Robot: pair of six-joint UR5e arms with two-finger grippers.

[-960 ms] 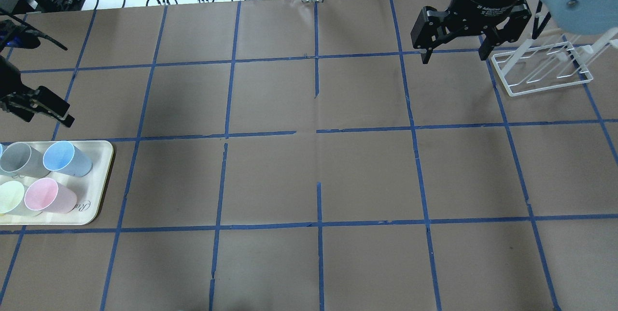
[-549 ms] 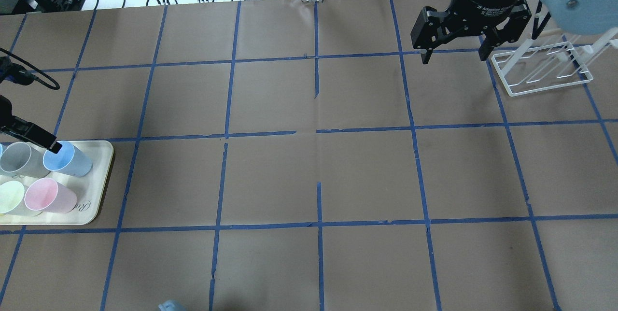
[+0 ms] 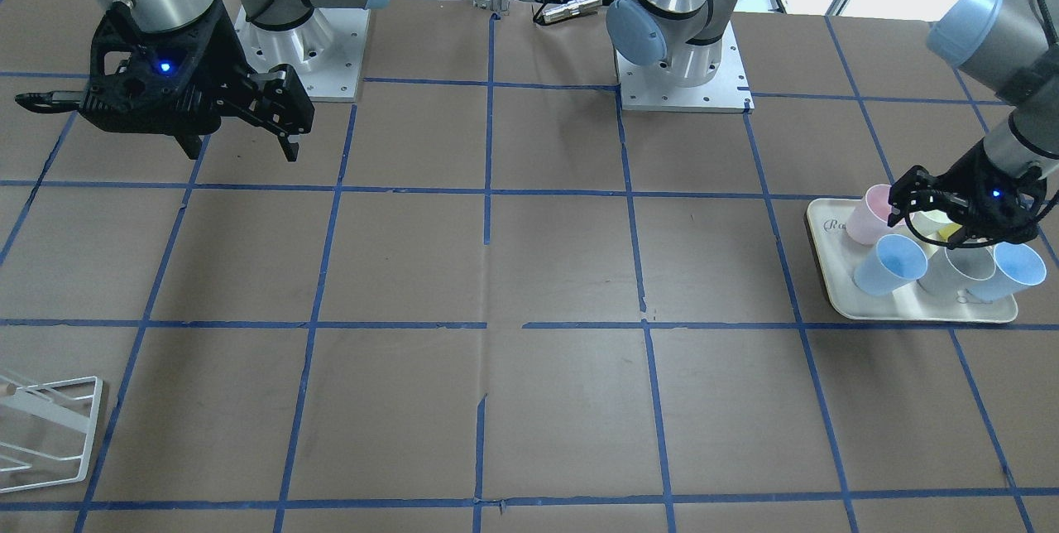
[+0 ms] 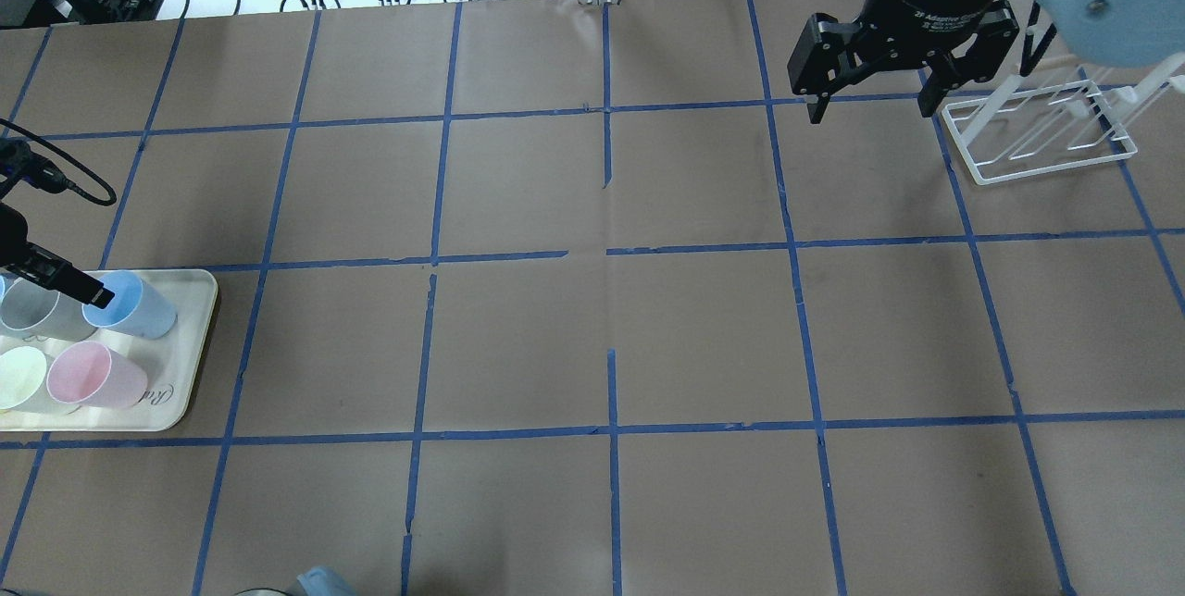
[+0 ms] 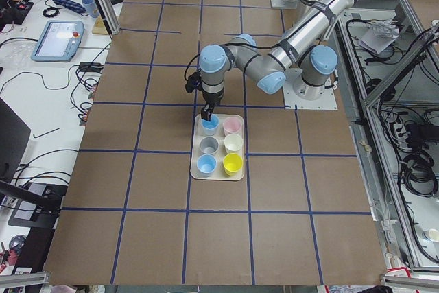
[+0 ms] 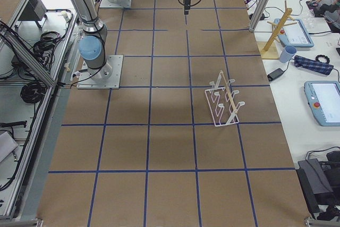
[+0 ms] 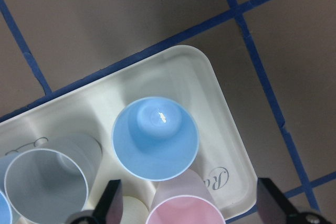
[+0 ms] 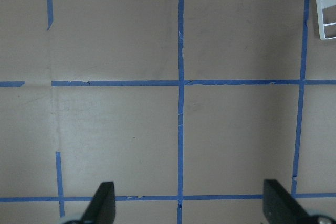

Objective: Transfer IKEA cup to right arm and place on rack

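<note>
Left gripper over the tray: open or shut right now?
Open: the left gripper shows both fingers spread wide apart in its wrist view.

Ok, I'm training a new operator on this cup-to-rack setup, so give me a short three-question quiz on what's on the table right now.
1. True or false: the rack already holds a cup.
2. The left gripper hovers, open, above: A) the tray; B) the rack; C) bare table.
3. How many cups stand on the tray?

Key: 1 false, the rack is empty; 2 A; 3 six.
</note>
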